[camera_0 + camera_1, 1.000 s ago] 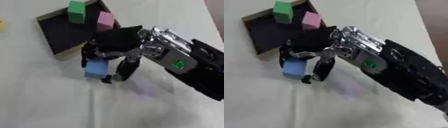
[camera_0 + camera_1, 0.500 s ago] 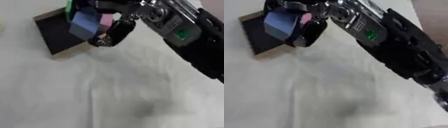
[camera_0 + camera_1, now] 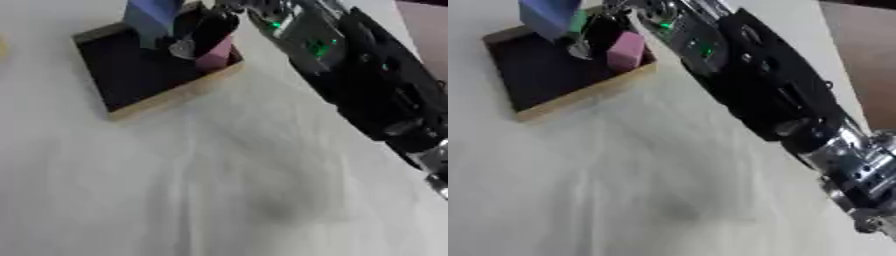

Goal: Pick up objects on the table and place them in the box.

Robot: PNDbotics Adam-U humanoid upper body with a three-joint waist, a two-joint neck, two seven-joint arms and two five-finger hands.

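My right hand (image 3: 203,31) reaches in from the right and is shut on a blue block (image 3: 150,15), holding it over the far part of the box (image 3: 162,102). The box is a shallow wooden tray with a dark floor, at the upper left. A pink block (image 3: 626,50) stands inside it near the right wall, just beside my fingers. A bit of green (image 3: 578,22) shows behind the blue block. My left hand is not in view.
White cloth covers the table (image 3: 219,190) in front of the box. My black right forearm (image 3: 367,85) crosses the upper right of the view. A yellowish thing (image 3: 3,47) shows at the left edge.
My right hand has lifted the blue block from the cloth and carried it up and back over the box. The camera view has hardly shifted.
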